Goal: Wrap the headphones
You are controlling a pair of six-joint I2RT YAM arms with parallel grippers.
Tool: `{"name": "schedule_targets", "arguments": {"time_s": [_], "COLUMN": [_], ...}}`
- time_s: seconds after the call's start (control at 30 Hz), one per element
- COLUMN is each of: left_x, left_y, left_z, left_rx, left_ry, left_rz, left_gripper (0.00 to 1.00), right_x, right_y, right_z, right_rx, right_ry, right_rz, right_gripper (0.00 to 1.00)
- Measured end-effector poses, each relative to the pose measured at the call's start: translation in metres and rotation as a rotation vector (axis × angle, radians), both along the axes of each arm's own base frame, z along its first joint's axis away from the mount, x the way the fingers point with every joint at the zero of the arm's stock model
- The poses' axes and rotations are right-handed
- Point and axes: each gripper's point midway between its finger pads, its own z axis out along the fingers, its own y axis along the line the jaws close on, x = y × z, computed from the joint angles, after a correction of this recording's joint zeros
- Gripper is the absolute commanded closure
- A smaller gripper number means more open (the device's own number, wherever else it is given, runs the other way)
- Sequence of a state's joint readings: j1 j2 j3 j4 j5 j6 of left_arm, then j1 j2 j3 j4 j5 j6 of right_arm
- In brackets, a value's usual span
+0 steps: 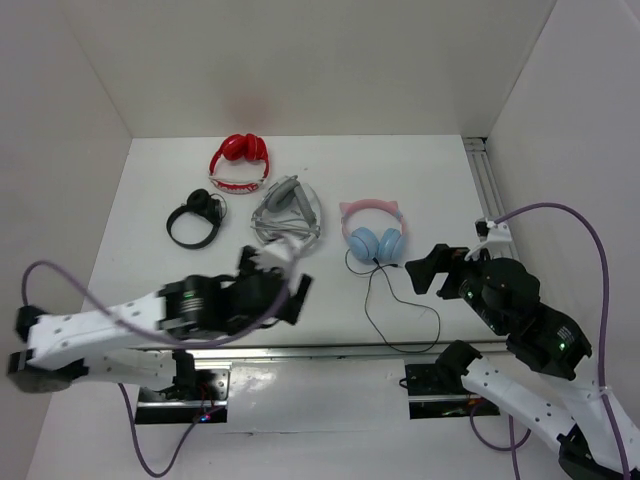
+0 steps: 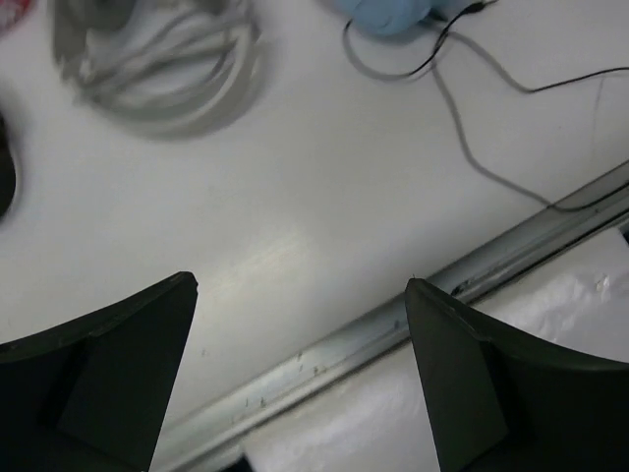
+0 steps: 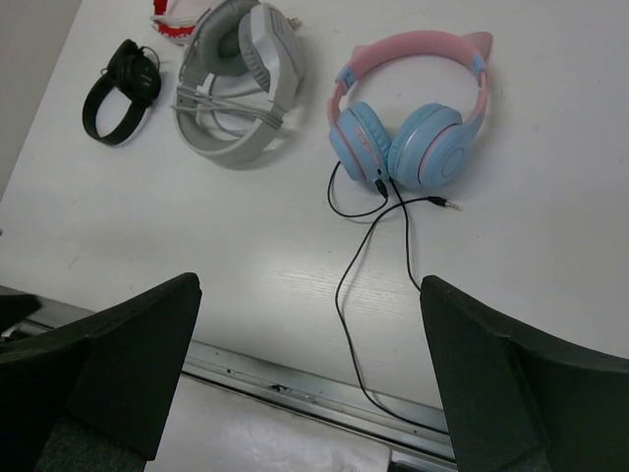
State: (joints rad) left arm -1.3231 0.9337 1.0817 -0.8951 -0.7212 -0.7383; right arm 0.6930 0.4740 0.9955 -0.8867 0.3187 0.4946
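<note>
Headphones: ahead of right tool, cable trailing loose toward it. Right and left tool: released, empty, apparently readied for grasping.

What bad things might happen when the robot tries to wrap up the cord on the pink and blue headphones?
1. The thin black cord lies flat and loose on the table, so the open right gripper might slip off it.
2. One loop of the cord reaches the metal rail at the table edge and might snag there.
3. The grey headphones sit close beside the pink and blue headphones, so the left gripper might bump them.
</note>
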Motion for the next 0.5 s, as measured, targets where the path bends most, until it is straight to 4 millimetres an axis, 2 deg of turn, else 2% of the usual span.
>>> {"name": "schedule_targets", "arguments": {"time_s": [0.03, 0.13, 0.17, 0.2, 0.23, 0.3, 0.37, 0.43, 0.5], "left_x": [0.008, 0.041, 0.052, 0.06, 0.085, 0.123, 0.166, 0.214, 0.246], "left_y": [-0.028, -0.128, -0.151, -0.171, -0.181, -0.188, -0.192, -0.199, -0.211], "left_z": [0.005, 0.017, 0.017, 0.025, 0.018, 0.024, 0.043, 0.07, 0.088], "left_rx": [0.055, 0.146, 0.145, 0.124, 0.129, 0.1, 0.064, 0.027, 0.009], "left_ry": [-0.019, -0.069, -0.069, -0.075, -0.063, -0.067, -0.093, -0.157, -0.229], "left_rz": [-0.046, -0.198, -0.241, -0.309, -0.324, -0.347, -0.355, -0.363, -0.394], "left_gripper": [0.0, 0.0, 0.0, 0.0, 0.0, 0.0, 0.0, 0.0, 0.0], "right_x": [0.001, 0.0, 0.0, 0.0, -0.001, -0.002, -0.005, -0.009, -0.014], "right_y": [0.001, 0.002, 0.002, 0.002, 0.002, 0.003, 0.004, 0.003, 0.002], "right_z": [-0.001, -0.003, -0.003, -0.002, -0.002, -0.001, 0.003, 0.01, 0.021], "right_rx": [-0.004, -0.008, -0.009, -0.008, -0.007, -0.004, 0.014, 0.043, 0.082], "right_ry": [0.005, 0.01, 0.009, 0.007, 0.004, 0.001, -0.014, -0.044, -0.088], "right_rz": [0.002, 0.01, 0.012, 0.014, 0.017, 0.026, 0.041, 0.052, 0.062], "right_gripper": [0.0, 0.0, 0.0, 0.0, 0.0, 0.0, 0.0, 0.0, 0.0]}}
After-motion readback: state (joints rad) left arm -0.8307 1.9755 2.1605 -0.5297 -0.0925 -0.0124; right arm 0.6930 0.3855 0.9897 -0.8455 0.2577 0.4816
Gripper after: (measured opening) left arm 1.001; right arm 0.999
